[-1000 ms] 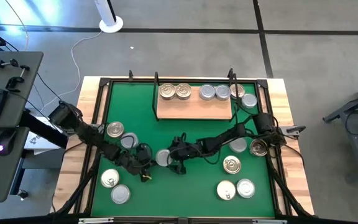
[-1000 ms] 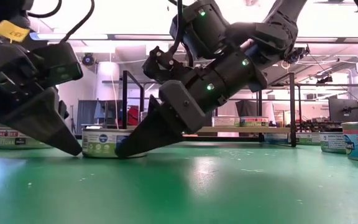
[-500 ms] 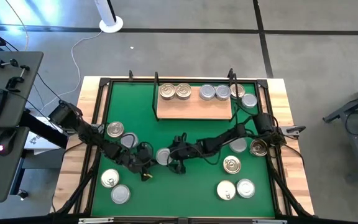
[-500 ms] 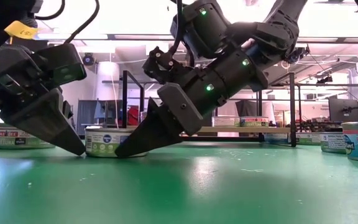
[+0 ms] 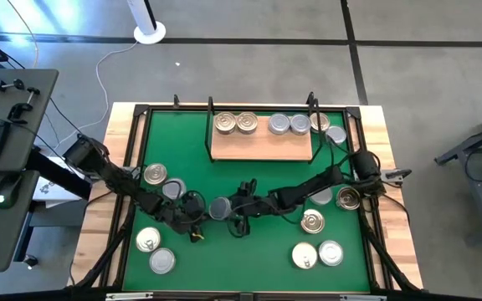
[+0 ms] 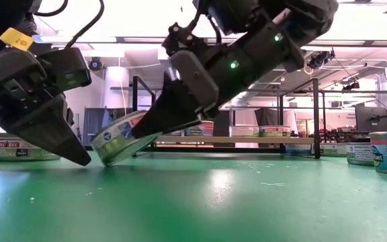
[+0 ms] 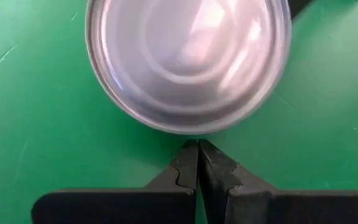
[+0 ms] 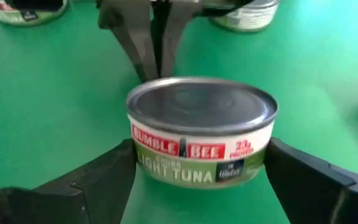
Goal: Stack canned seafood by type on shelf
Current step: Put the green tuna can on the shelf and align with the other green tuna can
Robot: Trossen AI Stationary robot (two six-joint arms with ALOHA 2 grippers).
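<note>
Right tool (image 5: 223,209), reaching in from the 3 o'clock side of the green mat (image 5: 262,180) to its middle, has its two fingers (image 8: 98,180) spread wide on either side of a silver-lidded tuna can (image 8: 202,130) and pressed against its label. Seen from table height, that can (image 6: 117,138) sits tilted, its right edge lifted off the mat and its left edge still down.

Left tool (image 5: 197,224), at about 8 o'clock from the mat's middle, is pinched fully shut with nothing between its fingers (image 7: 188,165); its tip rests just beside the tilted can, whose plain lid fills the left wrist view.

Farther out, loose cans lie on the mat: two at 9 o'clock (image 5: 155,175), two at 7 o'clock (image 5: 148,241), and a cluster toward 4 o'clock (image 5: 312,221), some gold-lidded and some silver.

At 12 o'clock stands the shelf (image 5: 262,146), a tan board with black uprights at its ends. Along its far edge sit two gold-lidded cans (image 5: 235,123) on the 11 o'clock side and two silver-lidded cans (image 5: 289,124) next to them, with two further cans (image 5: 328,128) just off its 1 o'clock end.

The wooden table (image 5: 389,167) frames the mat on all sides.
</note>
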